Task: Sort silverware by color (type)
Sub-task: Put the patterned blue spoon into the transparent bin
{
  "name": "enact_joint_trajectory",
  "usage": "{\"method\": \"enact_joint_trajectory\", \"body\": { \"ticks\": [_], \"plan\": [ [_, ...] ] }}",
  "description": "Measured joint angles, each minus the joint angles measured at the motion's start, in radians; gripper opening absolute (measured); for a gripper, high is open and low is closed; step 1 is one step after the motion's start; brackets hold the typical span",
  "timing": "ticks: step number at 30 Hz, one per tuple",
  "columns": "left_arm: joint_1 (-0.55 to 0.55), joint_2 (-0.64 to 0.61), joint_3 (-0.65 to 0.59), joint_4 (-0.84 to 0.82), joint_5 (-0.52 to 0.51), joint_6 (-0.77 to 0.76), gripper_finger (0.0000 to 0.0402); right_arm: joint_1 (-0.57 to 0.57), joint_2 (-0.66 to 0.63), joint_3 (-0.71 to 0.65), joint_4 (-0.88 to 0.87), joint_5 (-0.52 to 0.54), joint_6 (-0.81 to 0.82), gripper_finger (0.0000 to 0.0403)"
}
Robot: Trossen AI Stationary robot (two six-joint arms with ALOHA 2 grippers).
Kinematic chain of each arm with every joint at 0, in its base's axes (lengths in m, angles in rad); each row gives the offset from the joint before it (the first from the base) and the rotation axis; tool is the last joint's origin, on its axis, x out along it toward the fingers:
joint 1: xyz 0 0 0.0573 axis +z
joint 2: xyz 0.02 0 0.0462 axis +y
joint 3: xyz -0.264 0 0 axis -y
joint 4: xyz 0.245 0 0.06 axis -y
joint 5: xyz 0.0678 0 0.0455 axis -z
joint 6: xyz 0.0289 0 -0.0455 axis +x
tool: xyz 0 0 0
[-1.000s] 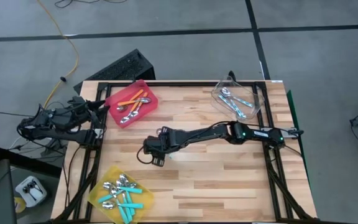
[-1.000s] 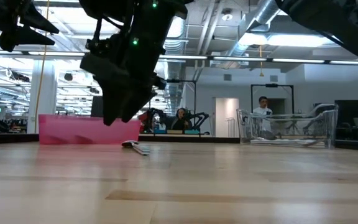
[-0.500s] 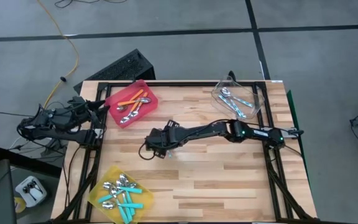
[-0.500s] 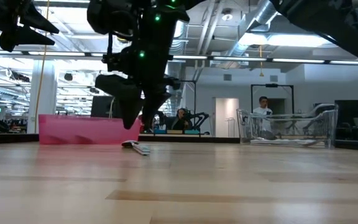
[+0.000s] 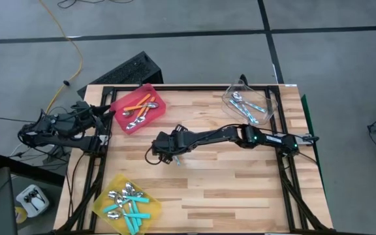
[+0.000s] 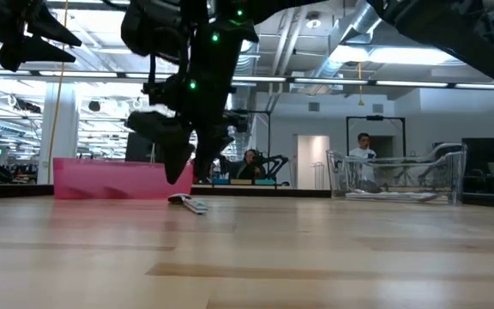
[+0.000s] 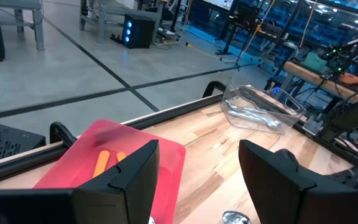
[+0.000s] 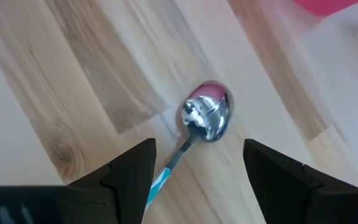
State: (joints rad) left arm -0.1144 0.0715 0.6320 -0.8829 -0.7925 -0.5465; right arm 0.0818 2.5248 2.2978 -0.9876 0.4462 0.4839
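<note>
A lone spoon [image 8: 205,116] with a shiny bowl and a light-blue striped handle lies flat on the wooden table [image 5: 240,189] near its middle; it also shows in the low view as the spoon [image 6: 189,203]. My right gripper [image 8: 197,180] hangs open just above it, slanting down, one finger on either side of the handle and touching nothing; from above it is my right gripper [image 5: 167,154]. My left gripper [image 7: 197,186] waits open at the table's left edge, beside the red bin [image 5: 139,108].
The red bin at the far left holds orange-handled spoons. A yellow bin [image 5: 124,202] at the near left holds teal ones. A clear bin [image 5: 250,106] at the far right holds light-blue ones. Bare wood lies around the spoon. People show in the room behind.
My right gripper has rolled at the wrist and shifted a little over the spoon, sinking slightly, and has stayed open. The spoon has not moved.
</note>
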Motion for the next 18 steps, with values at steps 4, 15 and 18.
{"method": "enact_joint_trajectory", "body": {
  "ticks": [4, 15, 18],
  "plan": [
    [0.000, 0.000, 0.000, 0.000, 0.000, 0.000, 0.0205, 0.000, 0.000, -0.050, 0.010, -0.001, 0.024, 0.0269],
    [0.000, 0.000, 0.000, 0.000, 0.000, 0.000, 0.0205, -0.008, -0.003, -0.114, 0.035, -0.076, 0.068, 0.0269],
    [0.000, 0.000, 0.000, 0.000, 0.000, 0.000, 0.0205, -0.016, -0.005, -0.114, 0.043, -0.111, 0.069, 0.0269]
  ]
}}
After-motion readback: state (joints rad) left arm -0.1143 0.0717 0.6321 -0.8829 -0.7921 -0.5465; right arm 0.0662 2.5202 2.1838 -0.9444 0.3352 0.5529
